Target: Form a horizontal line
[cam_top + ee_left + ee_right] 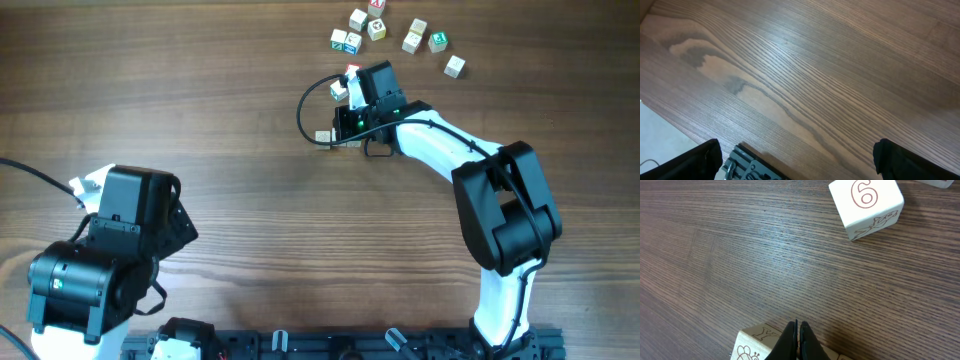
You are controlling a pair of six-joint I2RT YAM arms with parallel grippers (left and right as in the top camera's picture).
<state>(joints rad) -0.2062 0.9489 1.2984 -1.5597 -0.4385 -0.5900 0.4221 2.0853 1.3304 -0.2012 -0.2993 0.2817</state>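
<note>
The horizontal line [324,136] is a short row of pale letter cubes, mostly hidden under my right gripper [345,128] in the overhead view. In the right wrist view, the shut fingers [798,330] sit directly over a cube with a paw print and an animal drawing [752,342]. A neighbouring cube's edge [842,356] shows to its right. Nothing is between the fingers. A cube with a red 6 [866,204] lies apart, farther ahead. My left gripper [797,155] is open and empty above bare table near the front left edge.
Several scattered cubes [412,40] with red, blue and green marks lie at the far edge, right of centre. Two more cubes [341,91] lie just beyond the right gripper. A black cable [303,110] loops left of it. The left arm [120,215] stands at the front left.
</note>
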